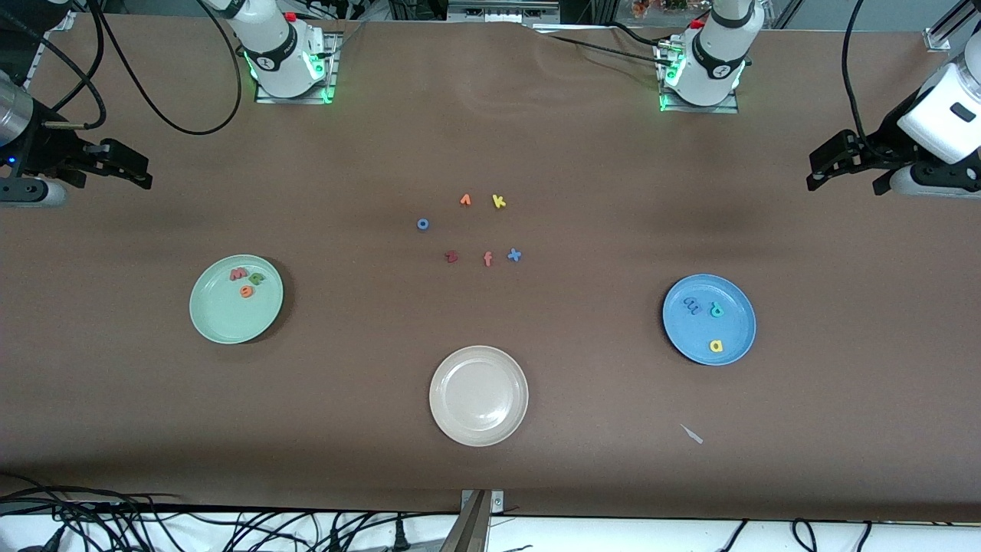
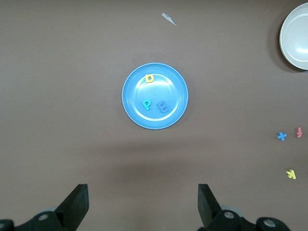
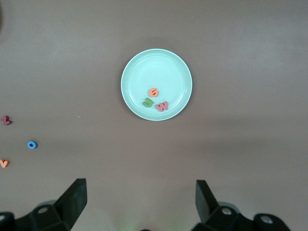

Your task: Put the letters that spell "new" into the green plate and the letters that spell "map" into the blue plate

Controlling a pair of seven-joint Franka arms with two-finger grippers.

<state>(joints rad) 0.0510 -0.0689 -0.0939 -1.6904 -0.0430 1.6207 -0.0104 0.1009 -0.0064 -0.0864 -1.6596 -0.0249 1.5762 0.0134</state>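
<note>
The green plate [image 1: 228, 320] holds the pinkish-red w [image 1: 238, 274], the green n [image 1: 256, 278] and the orange e [image 1: 246, 291]. They also show in the right wrist view as w [image 3: 162, 106], n [image 3: 148, 102] and e [image 3: 153, 92] on the green plate [image 3: 154, 65]. The blue plate [image 1: 692, 337] holds the blue m [image 1: 691, 307], the teal p [image 1: 716, 310] and the yellow a [image 1: 716, 346]. My left gripper [image 1: 814, 175] [image 2: 143, 202] hangs open and empty over bare table at its end. My right gripper [image 1: 138, 170] [image 3: 140, 199] is likewise open and empty at its own end.
An empty beige plate [image 1: 478, 422] sits nearest the front camera, mid-table. Loose letters lie in the middle: an orange v [image 1: 465, 200], yellow k [image 1: 499, 202], blue o [image 1: 422, 224], dark red z [image 1: 451, 257], orange-red f [image 1: 487, 259], blue x [image 1: 514, 255]. A white scrap [image 1: 692, 434] lies near the blue plate.
</note>
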